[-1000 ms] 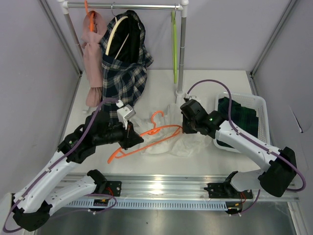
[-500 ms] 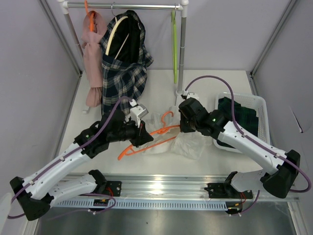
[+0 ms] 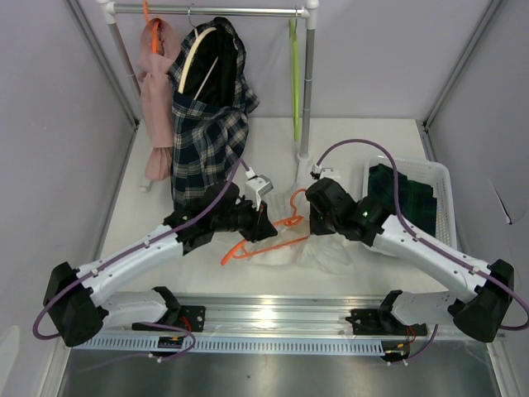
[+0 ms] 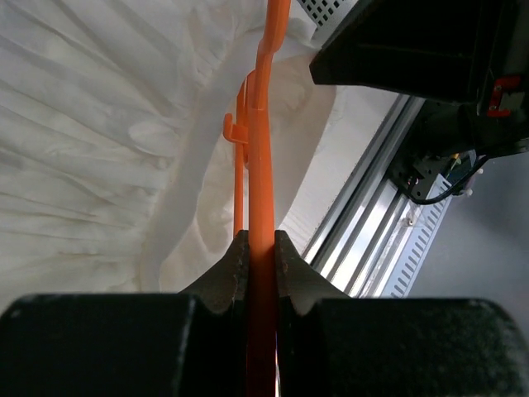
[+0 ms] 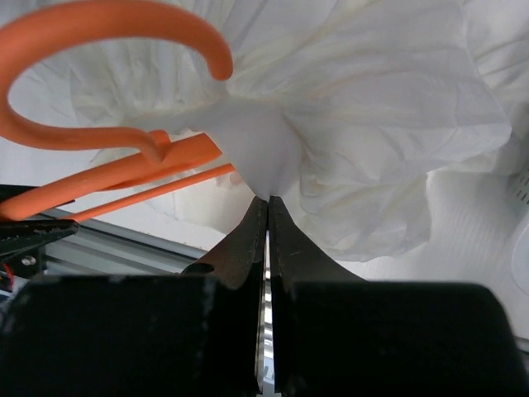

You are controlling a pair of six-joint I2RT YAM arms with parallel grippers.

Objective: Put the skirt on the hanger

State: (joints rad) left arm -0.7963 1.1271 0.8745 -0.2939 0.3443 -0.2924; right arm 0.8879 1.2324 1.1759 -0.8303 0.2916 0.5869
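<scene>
Right gripper (image 5: 266, 203) tight on white skirt (image 5: 372, 107); left gripper (image 4: 262, 241) on orange hanger (image 4: 262, 124).

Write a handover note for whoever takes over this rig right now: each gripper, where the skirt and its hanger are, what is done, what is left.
The left gripper has its jaws shut on the orange hanger.
The right gripper has its jaws shut on a fold of the white garment, beside that hanger's hook.
The skirt is that white garment.
The lime hanger hangs bare on the rail.
Done: one end of the orange hanger is inside the skirt.
Left: probably work the rest of the skirt onto the orange hanger.
</scene>
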